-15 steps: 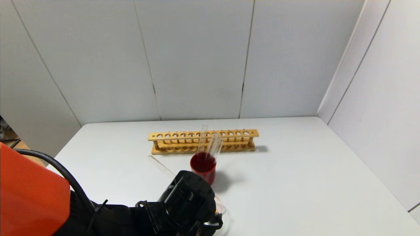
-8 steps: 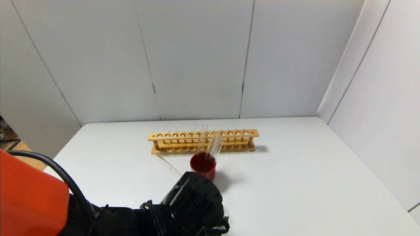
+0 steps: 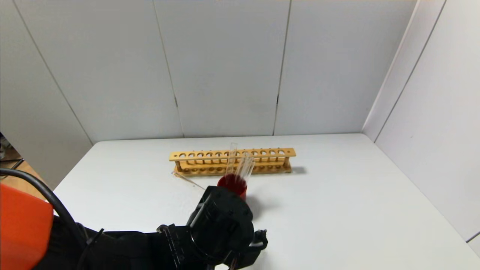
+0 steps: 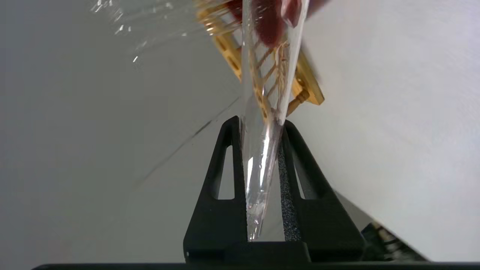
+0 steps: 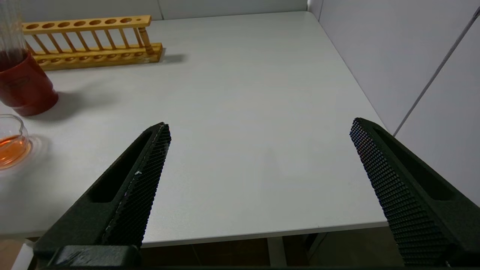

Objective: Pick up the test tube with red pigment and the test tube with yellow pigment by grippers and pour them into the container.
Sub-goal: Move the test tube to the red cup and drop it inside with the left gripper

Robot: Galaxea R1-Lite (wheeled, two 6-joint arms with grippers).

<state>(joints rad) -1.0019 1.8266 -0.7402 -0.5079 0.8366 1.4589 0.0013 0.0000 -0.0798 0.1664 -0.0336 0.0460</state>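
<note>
My left gripper (image 4: 260,122) is shut on a slim clear test tube (image 4: 262,157); I see no colour in the part that shows. In the head view the tube (image 3: 189,180) slants from my left wrist (image 3: 221,225) back and left toward the rack. The glass beaker (image 5: 9,146) holds orange liquid and stands in front of the red cup; in the head view my left wrist hides it. My right gripper (image 5: 260,125) is open and empty above the table's front right part. No red-tipped or yellow-tipped tube shows.
A dark red cup (image 3: 232,186) holds several clear tubes (image 3: 240,165) and stands in front of a wooden tube rack (image 3: 232,161). Both show in the right wrist view, cup (image 5: 22,90) and rack (image 5: 90,41). White walls close the back and right.
My left wrist has risen and moved toward the red cup, now covering the beaker. The held tube has swung back toward the rack and lies flatter.
</note>
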